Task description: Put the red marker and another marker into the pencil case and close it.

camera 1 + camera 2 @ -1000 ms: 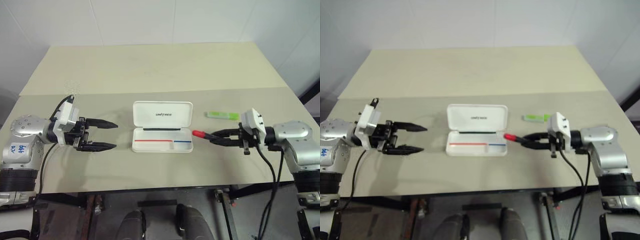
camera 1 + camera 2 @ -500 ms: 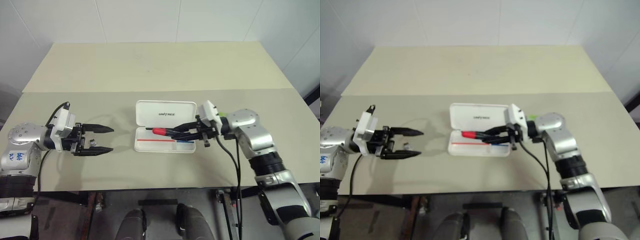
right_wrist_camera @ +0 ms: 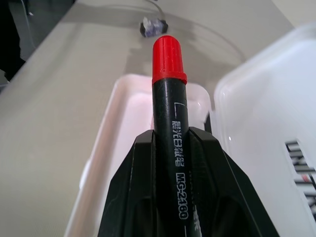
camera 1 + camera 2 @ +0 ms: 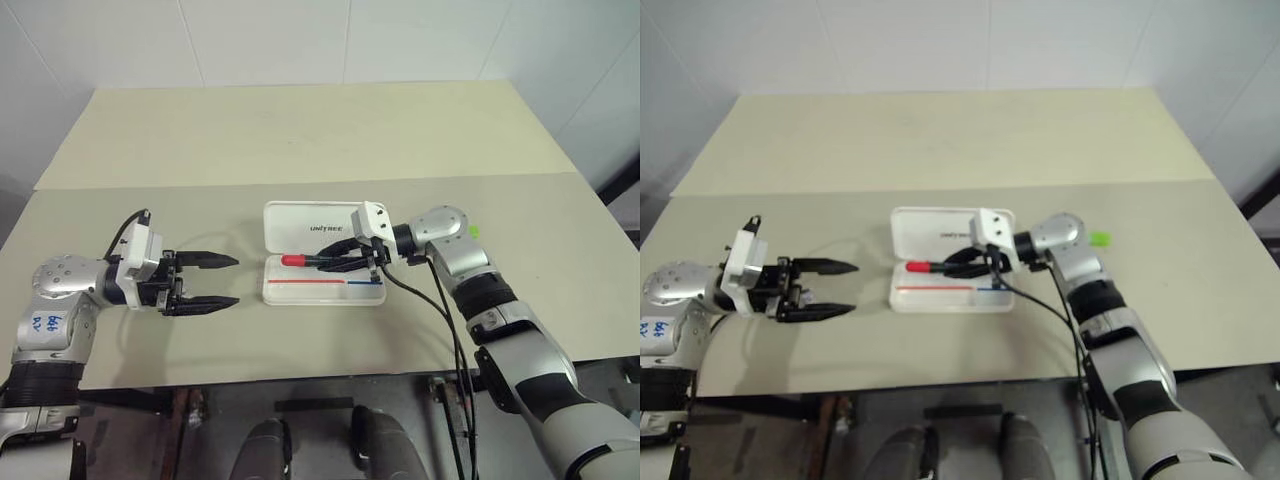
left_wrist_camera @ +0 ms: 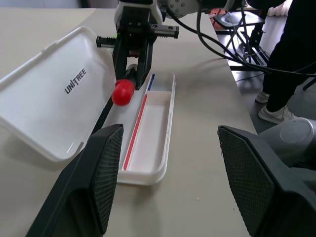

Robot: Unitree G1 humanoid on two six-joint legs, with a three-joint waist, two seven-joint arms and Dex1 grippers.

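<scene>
Beige table [image 4: 300, 140] against white tiled wall, seam across its middle; far half bare, broad free strip along near edge. White pencil case [image 4: 325, 286] centre, lid up. Right gripper [image 4: 340, 260] clamps red marker [image 4: 300, 260] above tray, red cap toward left gripper [image 4: 215, 282], which hangs spread wide, nothing held, well apart from case. Green highlighter [image 4: 1099, 239] behind right arm
</scene>
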